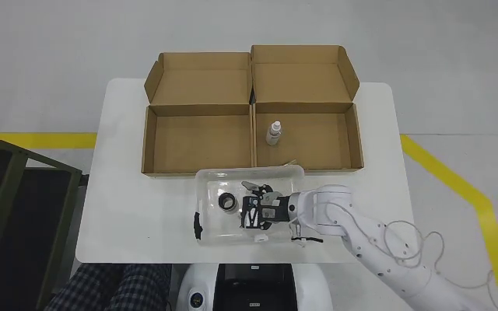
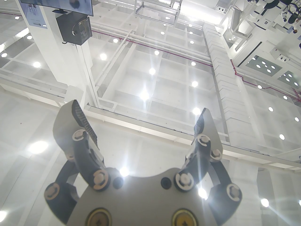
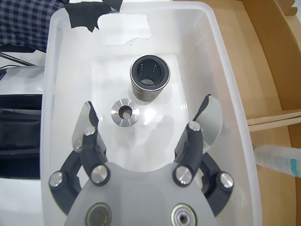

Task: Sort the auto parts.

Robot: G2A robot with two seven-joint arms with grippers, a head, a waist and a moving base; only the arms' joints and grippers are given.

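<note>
While the top view renders the linear bearing [image 1: 228, 203] as a dark ring at the left of the clear bin [image 1: 208, 227], the right wrist view reveals a small steel bushing [image 3: 125, 112] near it, between the wide-apart fingers of the right gripper [image 3: 148, 105]; from above, that bushing is hard to make out. The left gripper [image 2: 140, 110], fingers apart, faces the ceiling.

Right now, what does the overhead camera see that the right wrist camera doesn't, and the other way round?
Overhead: the white table, an empty cardboard box and a second box with a small white bottle standing inside, all of which the wrist camera sees only in part. Wrist: a small silver ring lying beside the black cylinder. Both: the clear bin, that cylinder, and the right pincer, open over the bin.
</note>
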